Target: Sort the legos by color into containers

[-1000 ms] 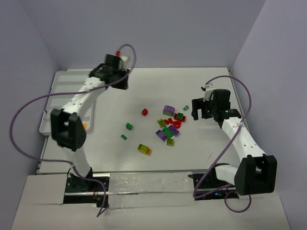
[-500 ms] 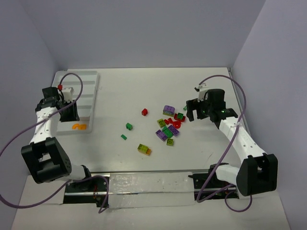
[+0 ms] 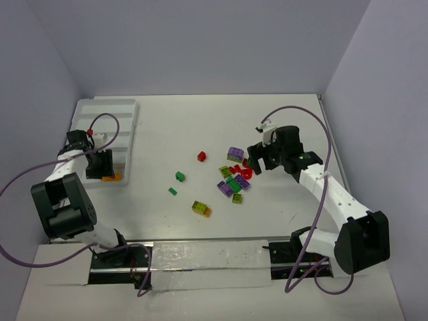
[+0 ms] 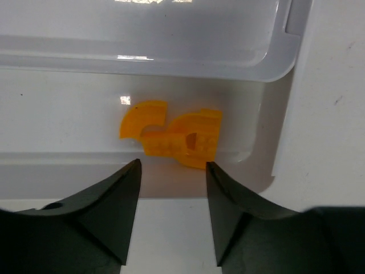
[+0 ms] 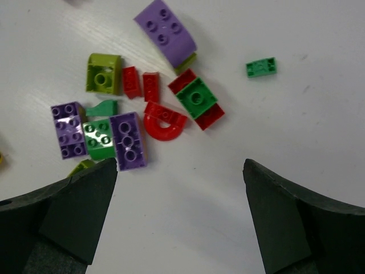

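While the left gripper hangs parted over orange legos, the right gripper gapes above the pile.

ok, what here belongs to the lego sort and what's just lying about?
Job: loose legos, orange legos in the tray, left gripper, right gripper.
Just there: purple cable, shiny strip, table.

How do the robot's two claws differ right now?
The left gripper hangs at the white tray, close to the orange bricks in it; the right gripper hangs over the loose mixed bricks on the table. The left's jaws stand narrower, the right's wide apart. Both are open and hold nothing.
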Motion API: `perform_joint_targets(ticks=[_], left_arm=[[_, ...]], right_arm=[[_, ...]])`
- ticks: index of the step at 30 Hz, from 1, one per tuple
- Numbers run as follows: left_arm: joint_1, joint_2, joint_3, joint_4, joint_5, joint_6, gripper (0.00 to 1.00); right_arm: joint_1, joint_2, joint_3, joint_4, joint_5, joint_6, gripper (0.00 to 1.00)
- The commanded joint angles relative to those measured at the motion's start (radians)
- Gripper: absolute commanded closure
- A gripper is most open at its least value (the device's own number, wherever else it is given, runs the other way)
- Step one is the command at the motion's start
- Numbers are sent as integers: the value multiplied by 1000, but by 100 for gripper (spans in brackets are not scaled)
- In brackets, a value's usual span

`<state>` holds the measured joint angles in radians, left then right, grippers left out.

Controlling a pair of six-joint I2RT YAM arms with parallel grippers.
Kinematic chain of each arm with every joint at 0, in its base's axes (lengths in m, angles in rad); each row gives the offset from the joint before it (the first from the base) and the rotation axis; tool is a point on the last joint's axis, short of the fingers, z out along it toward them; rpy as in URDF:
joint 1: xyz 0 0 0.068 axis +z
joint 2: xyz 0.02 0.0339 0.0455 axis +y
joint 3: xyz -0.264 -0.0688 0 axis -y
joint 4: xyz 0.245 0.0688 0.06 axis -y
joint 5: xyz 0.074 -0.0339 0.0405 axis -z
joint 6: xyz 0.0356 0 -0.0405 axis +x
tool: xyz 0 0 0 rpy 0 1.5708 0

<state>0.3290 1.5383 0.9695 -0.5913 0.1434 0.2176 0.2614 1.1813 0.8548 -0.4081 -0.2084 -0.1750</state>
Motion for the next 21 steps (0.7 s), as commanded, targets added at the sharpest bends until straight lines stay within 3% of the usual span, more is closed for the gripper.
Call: perform_joint_targets(ticks=[1, 8, 13, 14, 19, 21], left_arm=[[5, 8, -8, 56, -4, -4, 39], [4, -15, -12, 22, 37, 31, 28], [5, -210, 24, -61, 377, 224, 25], [-2, -264, 37, -92, 488, 288, 20], [-201, -386, 104, -220, 676, 502, 9], [-367, -385, 128, -255, 698, 538, 10]], right_arm=[[100, 11, 58, -15, -2, -40, 3], [226, 55, 83, -38, -56, -56, 5], [242, 57, 63, -32, -55, -54, 5], [241, 57, 58, -36, -50, -55, 5], [191, 35, 41, -44, -92, -47, 4], [137, 34, 47, -55, -123, -39, 3]])
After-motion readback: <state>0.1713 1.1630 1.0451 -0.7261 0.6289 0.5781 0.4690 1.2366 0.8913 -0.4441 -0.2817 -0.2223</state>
